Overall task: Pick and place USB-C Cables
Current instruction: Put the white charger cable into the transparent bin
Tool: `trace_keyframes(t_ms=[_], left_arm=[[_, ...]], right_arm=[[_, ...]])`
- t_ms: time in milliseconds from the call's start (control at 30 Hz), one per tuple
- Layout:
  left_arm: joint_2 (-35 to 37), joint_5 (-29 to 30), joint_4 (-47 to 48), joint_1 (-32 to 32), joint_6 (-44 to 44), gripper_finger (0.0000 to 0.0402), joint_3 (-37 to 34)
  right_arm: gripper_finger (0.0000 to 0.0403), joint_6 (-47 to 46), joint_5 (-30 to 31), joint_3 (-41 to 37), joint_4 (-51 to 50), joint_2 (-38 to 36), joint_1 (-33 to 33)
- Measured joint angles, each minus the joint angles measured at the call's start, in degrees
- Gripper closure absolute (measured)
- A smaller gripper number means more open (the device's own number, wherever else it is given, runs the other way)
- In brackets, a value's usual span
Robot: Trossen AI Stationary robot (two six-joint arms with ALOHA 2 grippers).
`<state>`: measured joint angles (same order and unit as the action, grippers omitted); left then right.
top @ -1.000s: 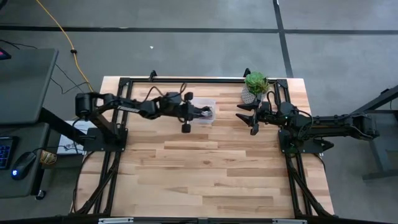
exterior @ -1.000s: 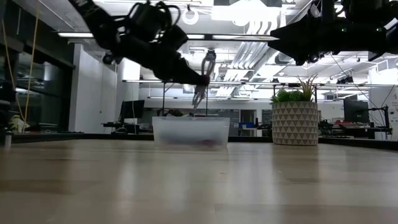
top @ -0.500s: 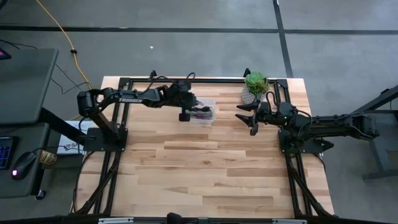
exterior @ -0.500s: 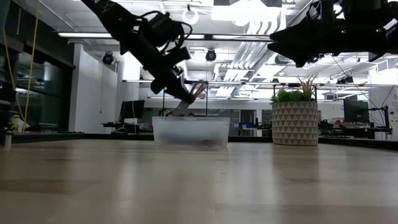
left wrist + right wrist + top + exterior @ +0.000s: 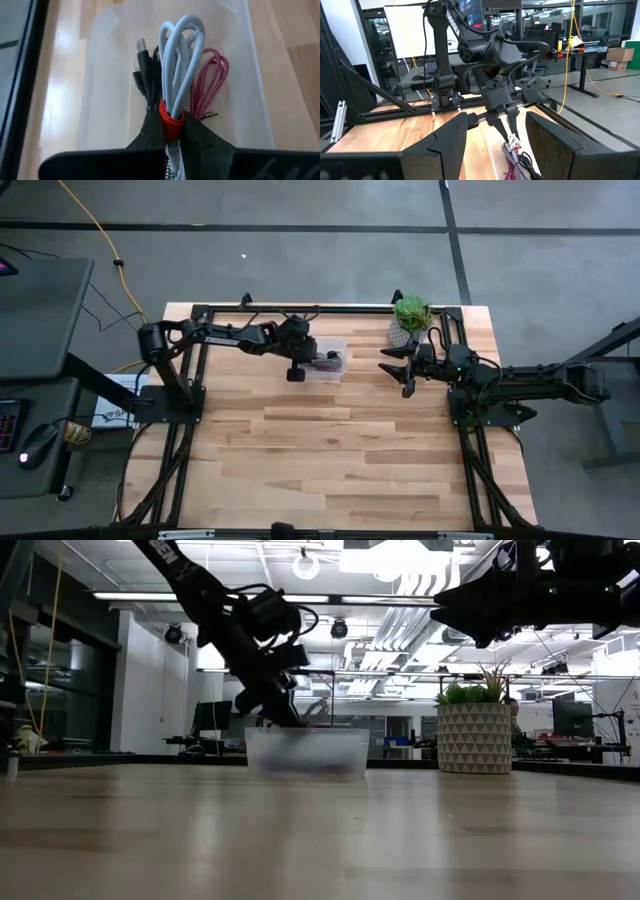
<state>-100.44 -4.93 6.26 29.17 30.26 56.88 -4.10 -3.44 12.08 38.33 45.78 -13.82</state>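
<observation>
Two arms from above: the left gripper (image 5: 312,360) sits over the clear bin (image 5: 338,346) near the table's far edge, the right gripper (image 5: 397,366) waiting spread, well apart. At table height, the left arm dips inside the bin's rim. Its wrist camera shows fingers pinching the white cable (image 5: 176,95) at its red band, long axis straight ahead, above the black cable (image 5: 146,75) and dark red cable (image 5: 210,85) lying below; bin walls close either side.
</observation>
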Motion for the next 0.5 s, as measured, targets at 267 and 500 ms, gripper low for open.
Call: trace_keyframes(t_ms=[267, 500], left_arm=[[-0.2, 0.0, 1.7, -1.2, 0.3, 0.0382, 0.0], [-0.2, 0.2, 1.3, -2.1, 0.9, 0.0312, 0.0]], right_arm=[[0.0208, 0.0, 0.0, 0.0, 0.0, 0.0, 0.0], [0.0208, 0.0, 0.0, 0.0, 0.0, 0.0, 0.0]])
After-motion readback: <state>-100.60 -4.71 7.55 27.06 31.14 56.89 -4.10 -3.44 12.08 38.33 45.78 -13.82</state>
